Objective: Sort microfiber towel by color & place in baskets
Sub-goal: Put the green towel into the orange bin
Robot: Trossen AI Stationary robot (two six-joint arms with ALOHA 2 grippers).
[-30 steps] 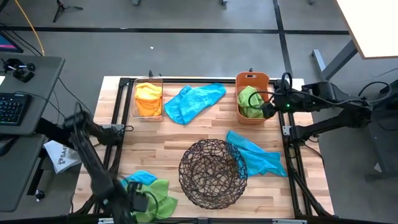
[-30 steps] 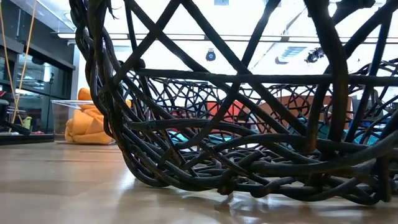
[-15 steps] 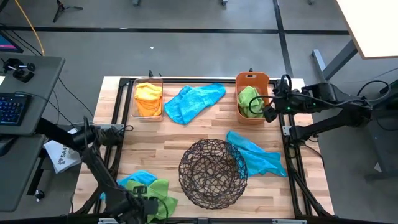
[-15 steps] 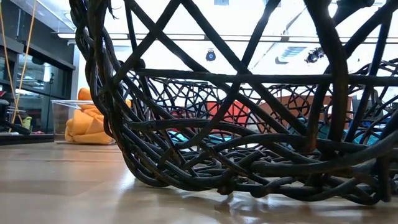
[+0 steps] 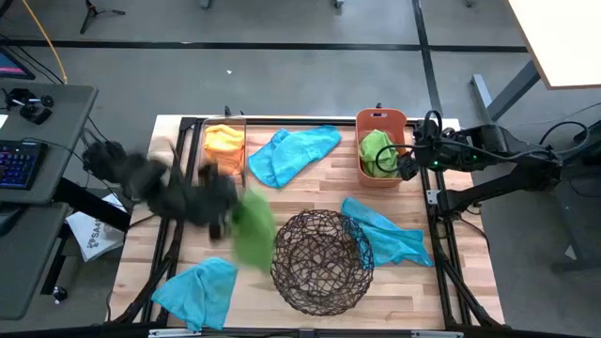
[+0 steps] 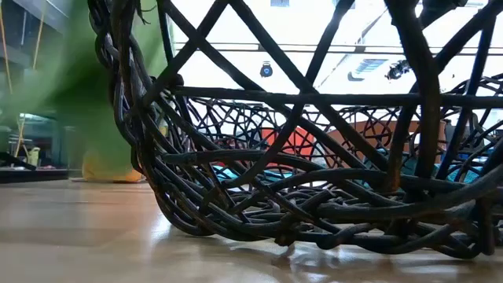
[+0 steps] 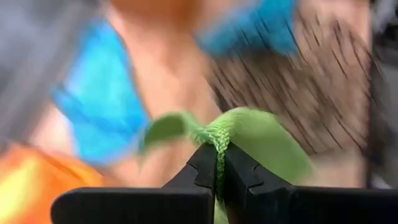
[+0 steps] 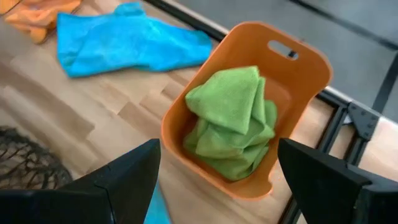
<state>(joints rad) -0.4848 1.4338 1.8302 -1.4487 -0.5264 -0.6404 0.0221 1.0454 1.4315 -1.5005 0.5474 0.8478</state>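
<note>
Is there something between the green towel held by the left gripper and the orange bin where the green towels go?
The left gripper holds a green towel left of the wire bowl. A blue towel lies flat on the table along the way to the orange bin, and the right gripper waits open beside that bin.

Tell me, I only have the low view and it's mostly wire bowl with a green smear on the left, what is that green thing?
Observer: It's a green towel, pinched in the shut left gripper and carried above the table beside the wire bowl.
Operator: Is any green already sorted?
Observer: Yes, a folded green towel lies inside the orange bin at the table's far right.
Operator: Where's the right arm?
Observer: The right gripper hangs open just beside that orange bin, holding nothing.
Operator: Any blue left out?
Observer: Three blue towels lie on the wood: one between the bins, one right of the bowl, one near the front left.
</note>
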